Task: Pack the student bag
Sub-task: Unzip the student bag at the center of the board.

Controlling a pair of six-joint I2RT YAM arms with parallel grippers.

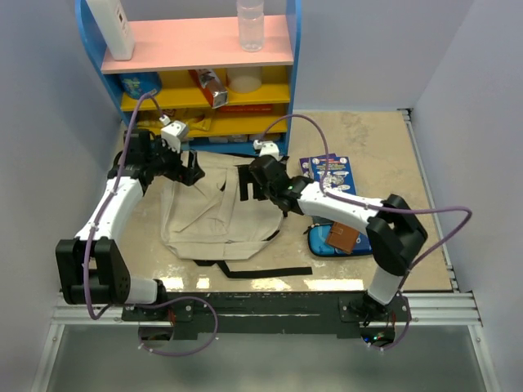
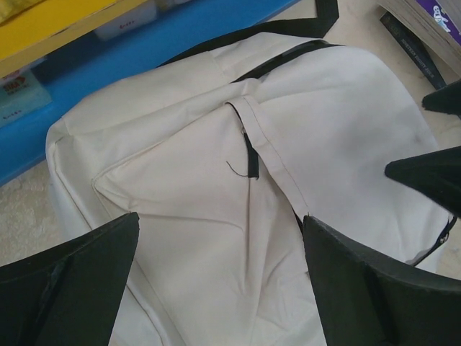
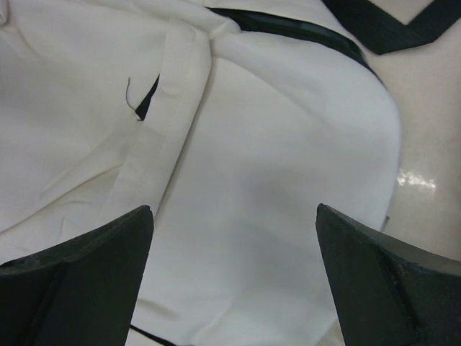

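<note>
The beige student bag (image 1: 214, 214) lies flat in the middle of the table, with its black straps trailing toward the near edge. My left gripper (image 1: 191, 171) is open over the bag's far left corner, with cream fabric (image 2: 216, 238) between its fingers. My right gripper (image 1: 260, 181) is open over the bag's far right part, above cream fabric (image 3: 238, 238) and a black zipper line (image 3: 288, 29). Neither gripper holds anything. A book (image 1: 329, 174) and a blue pencil case (image 1: 339, 239) with a brown item on it lie to the right of the bag.
A blue shelf unit (image 1: 200, 73) with pink and yellow shelves stands at the back, with a bottle (image 1: 251, 24) and a white object (image 1: 113, 26) on top. Grey walls close the left and right sides.
</note>
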